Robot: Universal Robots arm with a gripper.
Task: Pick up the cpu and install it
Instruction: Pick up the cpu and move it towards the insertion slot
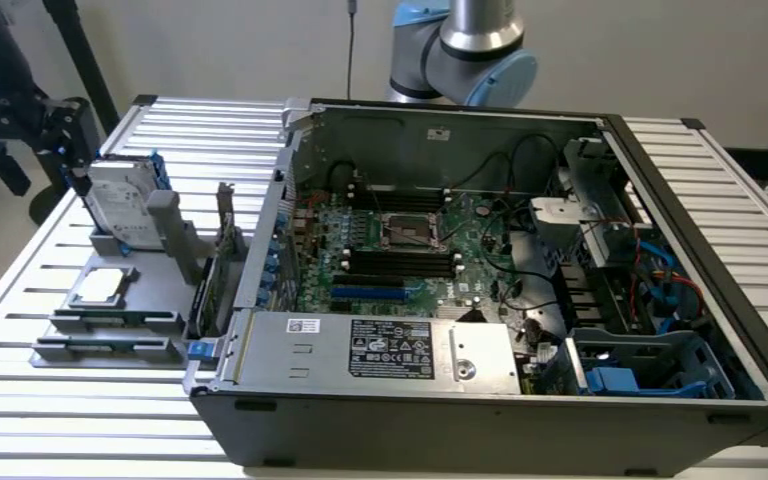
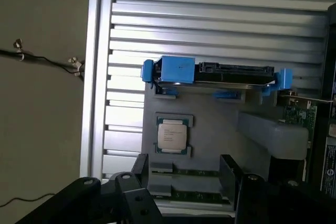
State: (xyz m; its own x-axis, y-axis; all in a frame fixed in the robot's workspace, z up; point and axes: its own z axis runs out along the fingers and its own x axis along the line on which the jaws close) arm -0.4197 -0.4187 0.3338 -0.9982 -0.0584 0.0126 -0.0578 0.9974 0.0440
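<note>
The cpu (image 1: 101, 286), a small square chip with a shiny silver top, lies flat in a recess of the grey fixture (image 1: 157, 290) on the slatted table, at the exterior view's left. In the wrist view the cpu (image 2: 171, 135) sits just beyond my gripper (image 2: 184, 163). The black fingers (image 2: 140, 163) stand wide apart with nothing between them. The gripper (image 1: 37, 135) hangs high above the table's left edge, apart from the chip. The open cpu socket (image 1: 408, 232) shows on the green motherboard inside the case.
A silver hard drive (image 1: 124, 205) with a blue bracket stands upright at the fixture's far end. Memory sticks (image 2: 189, 172) lie in slots under the gripper. The open computer case (image 1: 704, 400) takes up the middle and right, with the grey power supply (image 1: 371, 350) along its near wall.
</note>
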